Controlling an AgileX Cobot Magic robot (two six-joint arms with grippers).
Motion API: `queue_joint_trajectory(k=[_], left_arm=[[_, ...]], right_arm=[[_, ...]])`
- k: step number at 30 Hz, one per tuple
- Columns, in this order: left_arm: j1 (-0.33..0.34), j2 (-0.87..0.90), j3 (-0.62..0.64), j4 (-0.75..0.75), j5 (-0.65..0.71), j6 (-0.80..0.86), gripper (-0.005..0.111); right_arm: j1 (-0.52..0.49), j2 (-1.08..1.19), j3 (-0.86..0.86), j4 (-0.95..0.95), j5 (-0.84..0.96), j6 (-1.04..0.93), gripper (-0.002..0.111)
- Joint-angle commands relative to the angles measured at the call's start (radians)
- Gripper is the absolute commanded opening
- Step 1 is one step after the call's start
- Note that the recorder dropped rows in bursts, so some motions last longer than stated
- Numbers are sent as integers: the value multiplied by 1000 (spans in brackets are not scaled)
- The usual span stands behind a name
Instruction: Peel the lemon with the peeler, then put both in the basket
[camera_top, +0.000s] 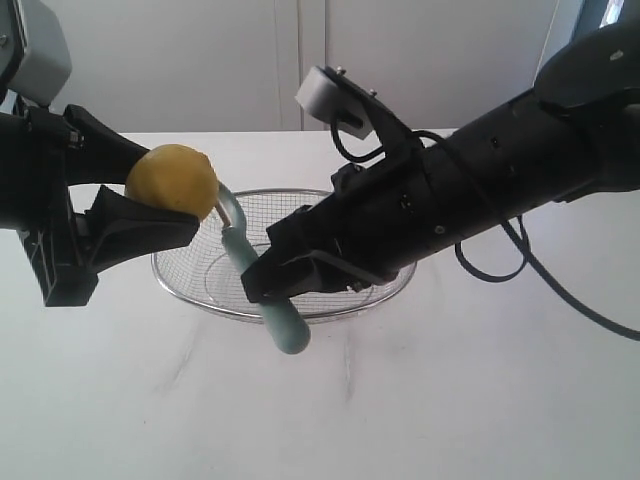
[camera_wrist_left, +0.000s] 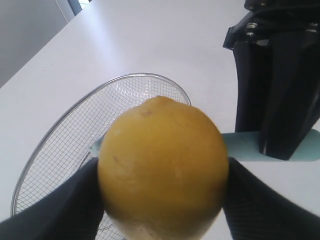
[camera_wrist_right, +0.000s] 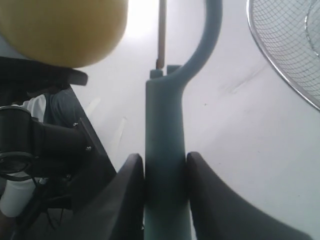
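Lemon (camera_top: 172, 180) is clamped in the left pincer (camera_top: 168, 192), held in the air over the left rim of the wire basket (camera_top: 182, 282). The right pincer (camera_top: 272, 268) is closed on the peeler (camera_top: 288, 330) handle, with the peeler head just beside the lemon. The basket sits on the white surface (camera_top: 450, 400) right below both.

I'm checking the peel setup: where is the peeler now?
Exterior view, left of centre: the peeler is clamped in the right gripper, crossing the near rim of the basket, its head up beside the lemon held in the left gripper.
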Motion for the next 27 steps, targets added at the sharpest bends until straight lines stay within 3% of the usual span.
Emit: queue_joint_trajectory(k=[1,27], left_arm=[[4,-5,1,-28,10,-5,0],[4,-5,1,-28,12,-5,0]], right_arm=[[1,-2,-1,45,31,-39,0],[-1,-108,-1,-64,-117,83,0]])
